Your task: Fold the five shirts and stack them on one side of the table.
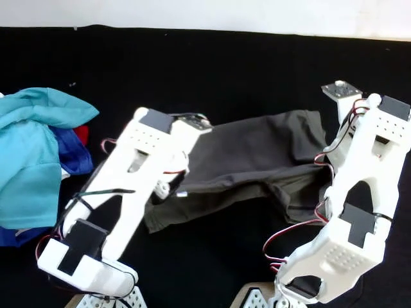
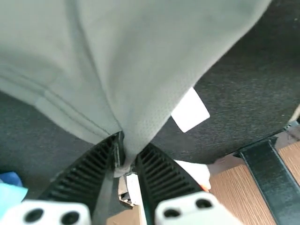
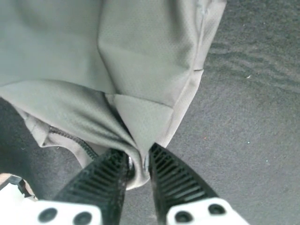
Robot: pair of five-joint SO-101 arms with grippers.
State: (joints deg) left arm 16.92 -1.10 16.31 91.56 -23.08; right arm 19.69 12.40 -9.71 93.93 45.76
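One wide desk (image 1: 212,64), covered in black cloth, takes up nearly the whole scene. Across its middle lies a dark grey shirt (image 1: 250,157), rumpled and partly doubled over, stretched between the two arms. At the desk's edge on the left arm's side sits a loose heap of other shirts (image 1: 32,160), teal on top with blue and a bit of red showing beneath, apart from the grey one. The left arm (image 1: 122,186) leans in over one end of the grey shirt and the right arm (image 1: 359,192) stands over the other end. The left claw (image 2: 126,145) is closed tight on a gathered fold of the grey fabric. The right claw (image 3: 139,157) is likewise pinched on a folded corner of it, near a seam. A small white tag (image 2: 190,110) sticks out from the shirt just beside the left claw.
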